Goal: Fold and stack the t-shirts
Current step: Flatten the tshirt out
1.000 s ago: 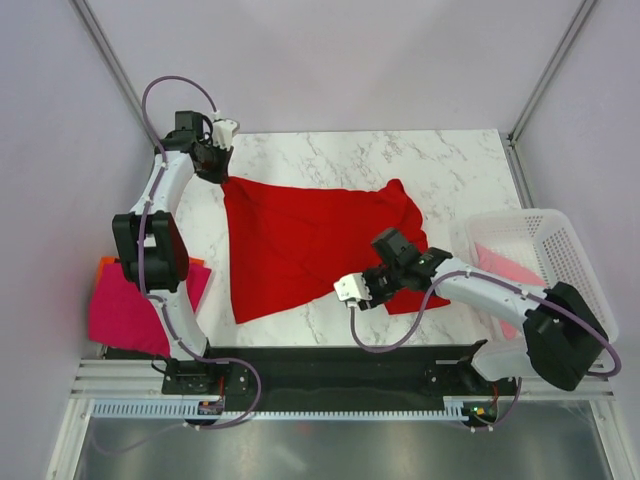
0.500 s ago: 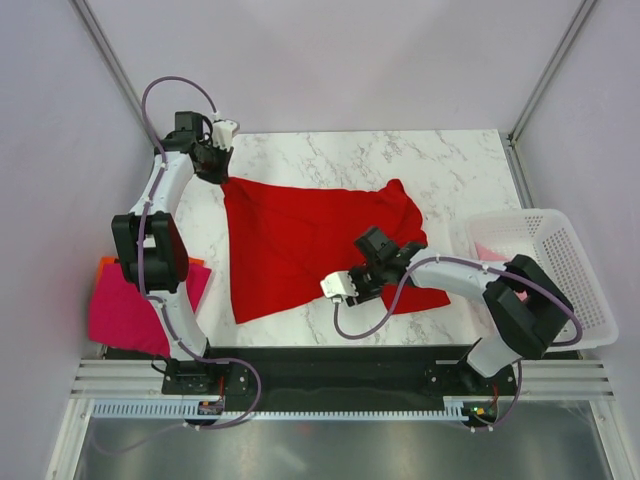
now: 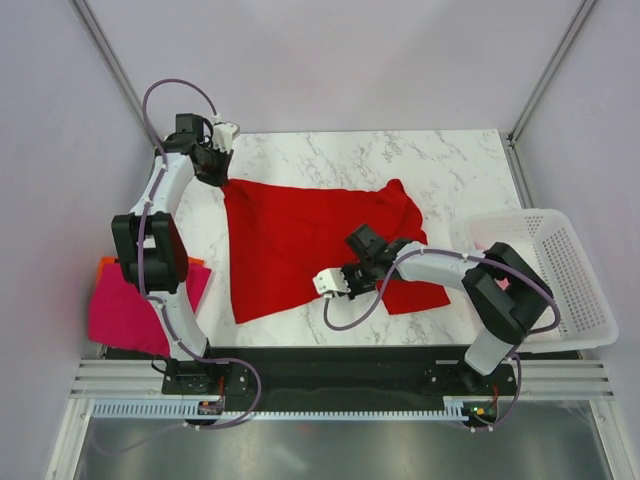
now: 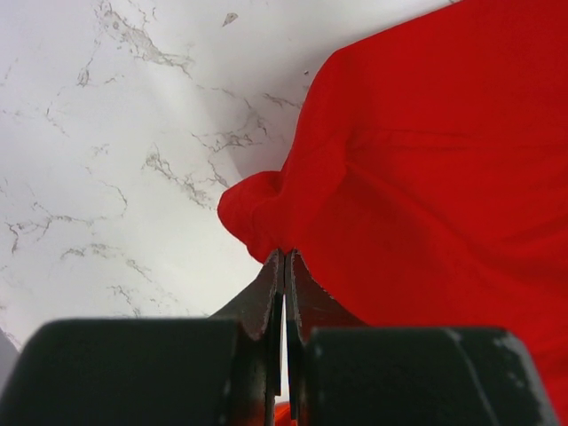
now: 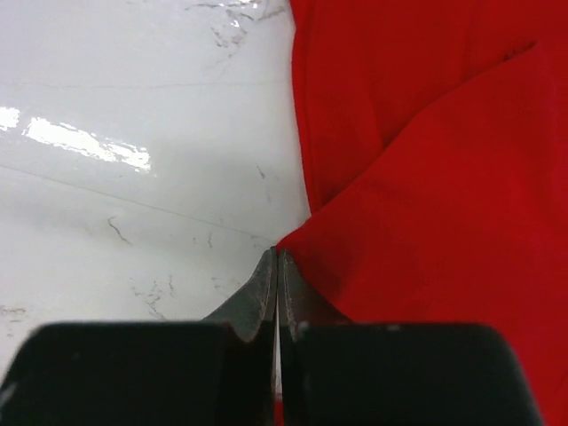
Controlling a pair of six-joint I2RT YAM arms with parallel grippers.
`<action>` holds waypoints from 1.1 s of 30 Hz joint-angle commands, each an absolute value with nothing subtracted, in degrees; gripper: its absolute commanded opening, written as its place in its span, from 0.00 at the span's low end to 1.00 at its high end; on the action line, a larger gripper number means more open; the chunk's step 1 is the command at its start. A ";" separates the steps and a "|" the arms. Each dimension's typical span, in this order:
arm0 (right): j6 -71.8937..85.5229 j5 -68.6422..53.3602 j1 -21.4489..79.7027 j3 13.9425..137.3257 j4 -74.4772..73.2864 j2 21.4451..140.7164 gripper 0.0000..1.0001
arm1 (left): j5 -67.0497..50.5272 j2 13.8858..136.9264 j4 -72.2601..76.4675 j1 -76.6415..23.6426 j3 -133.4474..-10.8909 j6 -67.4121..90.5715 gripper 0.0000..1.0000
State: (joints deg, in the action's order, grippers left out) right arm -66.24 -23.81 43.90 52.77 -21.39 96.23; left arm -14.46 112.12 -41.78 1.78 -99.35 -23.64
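The marble tabletop carries the red t-shirt, which lies spread open across its middle, not flat yet: the cloth is wrinkled and its near side runs slanted. To the right, the white basket stands at the tabletop's edge. To the left, beyond the left arm, a magenta t-shirt lies over an orange one, of which only a thin border shows.

The left hand is at the far left corner of the red t-shirt. Its fingers are together and clamped on a small bunch of the cloth, the same as one second ago.

The change is on the right. The right arm has travelled leftward, away from the basket, to the near border of the red t-shirt. The right hand, whose fingers were apart before, now has them pressed together just where the hem meets the bare marble. It seems to pinch the hem, although very little cloth is between the tips.

I think both hands now have the shirt, so it can be stretched and smoothed for the first fold. No fold is made yet.
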 commanded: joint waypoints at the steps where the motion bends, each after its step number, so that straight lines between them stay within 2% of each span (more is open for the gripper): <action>1: -63.64 -21.19 43.95 55.63 -21.36 95.37 0.00 | -13.36 106.53 -41.22 1.76 -98.79 -24.96 0.02; 6: -54.95 -17.86 37.37 65.02 -21.36 81.60 0.00 | -14.06 101.00 -43.32 1.84 -100.19 -26.19 0.02; 9: -54.49 -13.81 31.22 76.09 -21.36 79.11 0.00 | -14.50 96.95 -44.73 1.76 -102.91 -26.89 0.02; 13: -57.30 -2.76 25.15 89.70 -19.26 80.85 0.00 | -14.76 92.99 -45.00 1.85 -108.00 -28.30 0.02; 17: -55.55 3.32 20.23 97.11 -15.65 83.75 0.00 | -13.71 90.27 -45.00 1.84 -113.28 -28.92 0.02; 25: -51.42 9.14 17.49 109.49 -12.48 83.50 0.00 | -10.90 86.05 -44.83 1.76 -119.61 -33.05 0.02; 33: -50.45 11.60 17.40 116.36 -13.62 77.35 0.00 | -9.06 78.85 -43.16 1.76 -118.66 -34.98 0.02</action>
State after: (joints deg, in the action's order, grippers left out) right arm -52.18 7.99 17.67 111.98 -15.53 82.41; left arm -11.62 83.29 -45.78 1.74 -117.58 -31.88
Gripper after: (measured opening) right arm 0.007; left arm 0.028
